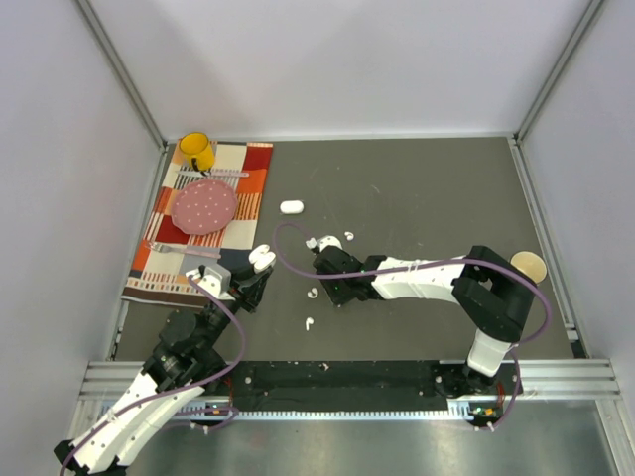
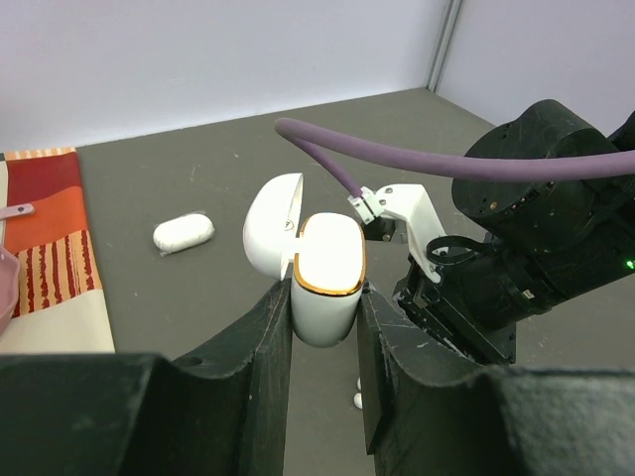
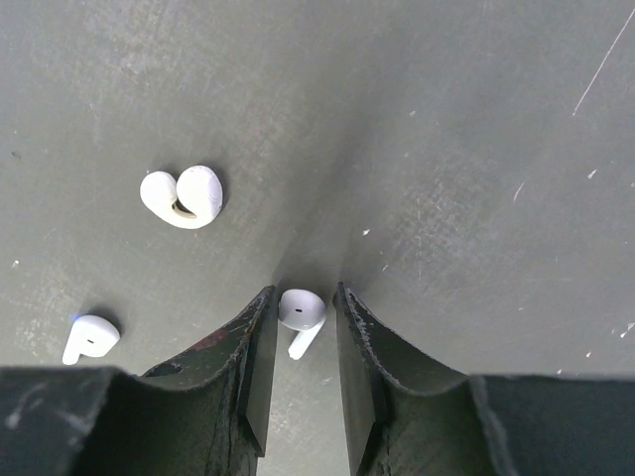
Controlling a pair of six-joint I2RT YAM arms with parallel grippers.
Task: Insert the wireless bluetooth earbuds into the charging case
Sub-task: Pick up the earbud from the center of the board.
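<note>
On grey table (image 1: 417, 198), left tool (image 2: 324, 302) clamps case (image 2: 327, 260); right tool (image 3: 305, 294) straddles earbud (image 3: 301, 311), grip unclear.

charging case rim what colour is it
Gold, around the white charging case; clearest in the left wrist view.

Dark grey table (image 1: 427, 188) is sitting boxed in by plain white walls (image 1: 337, 59), with aluminium posts (image 1: 119, 69) running up the corners. Striped cloth (image 1: 256, 159) is lying far left, carrying a pink plate (image 1: 205, 205) and a yellow mug (image 1: 195, 151). Metal rail (image 1: 556, 375) is running along the near edge. Even light is falling, leaving soft shadows.
</note>
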